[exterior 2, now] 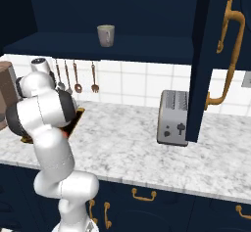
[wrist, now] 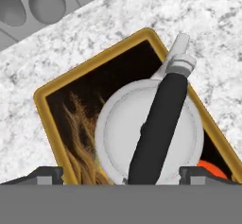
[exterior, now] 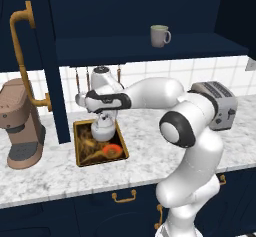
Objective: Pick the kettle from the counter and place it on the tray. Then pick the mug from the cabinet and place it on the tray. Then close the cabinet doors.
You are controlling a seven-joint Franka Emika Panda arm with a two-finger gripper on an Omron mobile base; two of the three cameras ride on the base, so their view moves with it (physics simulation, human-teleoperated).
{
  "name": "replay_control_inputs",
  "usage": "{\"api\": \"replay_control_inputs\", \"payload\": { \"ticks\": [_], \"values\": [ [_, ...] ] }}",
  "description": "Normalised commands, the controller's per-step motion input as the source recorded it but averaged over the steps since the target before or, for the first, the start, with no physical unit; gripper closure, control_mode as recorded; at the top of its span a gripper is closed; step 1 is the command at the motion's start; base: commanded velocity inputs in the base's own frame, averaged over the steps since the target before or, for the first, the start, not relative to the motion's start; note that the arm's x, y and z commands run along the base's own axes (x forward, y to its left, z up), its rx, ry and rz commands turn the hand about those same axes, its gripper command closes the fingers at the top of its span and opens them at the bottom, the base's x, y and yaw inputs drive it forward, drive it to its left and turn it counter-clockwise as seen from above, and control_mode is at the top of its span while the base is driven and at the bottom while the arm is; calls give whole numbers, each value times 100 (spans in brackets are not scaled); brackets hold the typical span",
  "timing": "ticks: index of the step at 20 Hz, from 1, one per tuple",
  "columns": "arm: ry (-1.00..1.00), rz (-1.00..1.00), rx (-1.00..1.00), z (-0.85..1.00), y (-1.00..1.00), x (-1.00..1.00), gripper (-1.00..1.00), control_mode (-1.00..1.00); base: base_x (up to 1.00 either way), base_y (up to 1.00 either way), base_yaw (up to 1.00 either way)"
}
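The silver-white kettle (exterior: 103,129) (wrist: 118,133) stands upright inside the gold-rimmed tray (exterior: 77,148) (wrist: 85,67) on the marbled counter (exterior: 150,153). My gripper (exterior: 102,115) (wrist: 123,175) hovers just above it, open, with its fingertips (wrist: 47,173) spread wide on either side of the dark handle and not touching it. The grey-beige mug (exterior: 160,35) (exterior 2: 106,34) sits on the shelf of the navy cabinet (exterior: 150,50). Both cabinet doors (exterior: 52,56) (exterior 2: 203,55) stand open. In the right base view my arm hides the kettle.
A boxy silver toaster (exterior: 217,103) (exterior 2: 172,118) stands on the counter to the right of the tray. A brown coffee machine (exterior: 20,123) stands to its left. Utensils (exterior 2: 76,77) hang on the tiled wall behind the tray.
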Motion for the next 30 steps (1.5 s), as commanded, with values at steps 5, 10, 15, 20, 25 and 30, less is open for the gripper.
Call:
{"api": "replay_control_inputs", "payload": {
  "ticks": [5, 10, 15, 20, 25, 30],
  "values": [
    [-36, 0, 0, 8, 0, -88, -100, -100, 0, 0, 0],
    [-31, 0, -1, 90, -6, -100, -100, -100, 0, 0, 0],
    [-8, 2, -3, 94, -39, -99, -100, -100, 0, 0, 0],
    [-4, 19, -14, 89, -66, -100, -100, -100, 0, 0, 0],
    [0, 50, -25, 44, -48, -89, -100, -100, 0, 0, 0],
    [1, 14, -2, 0, -30, -9, -100, -100, 0, 0, 0]
  ]
}}
